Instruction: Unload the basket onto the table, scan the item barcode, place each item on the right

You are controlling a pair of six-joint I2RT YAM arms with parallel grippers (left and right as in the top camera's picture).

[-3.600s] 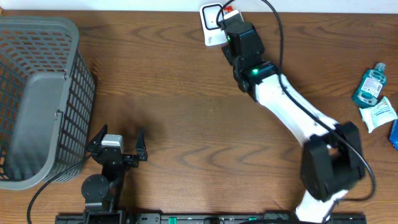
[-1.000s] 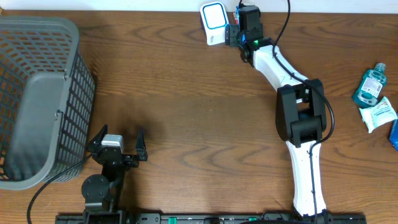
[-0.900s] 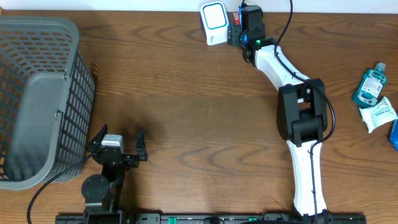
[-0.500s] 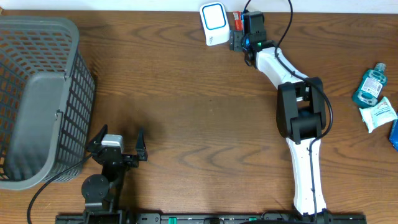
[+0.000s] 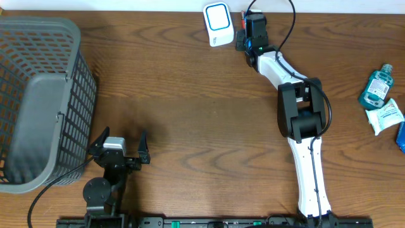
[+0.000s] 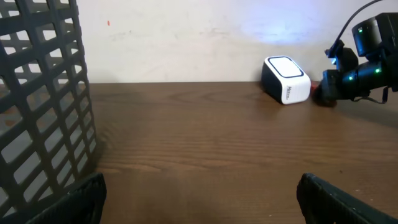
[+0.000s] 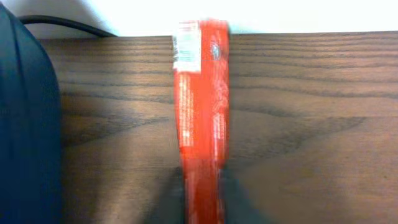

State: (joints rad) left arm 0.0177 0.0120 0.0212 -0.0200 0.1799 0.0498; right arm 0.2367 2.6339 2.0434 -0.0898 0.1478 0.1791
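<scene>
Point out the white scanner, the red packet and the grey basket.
white scanner (image 5: 218,22): overhead view, on its top face.
red packet (image 7: 202,106): right wrist view, midway along its narrow edge.
grey basket (image 5: 81,107): overhead view, on its right-hand mesh wall.

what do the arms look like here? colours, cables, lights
Right arm: white links, boxy black joint housings, green lights near the wrist, thin black cable looping off it. Left arm: black; left gripper has angular black fingers around a silver-grey block, black cable trailing from its base.
</scene>
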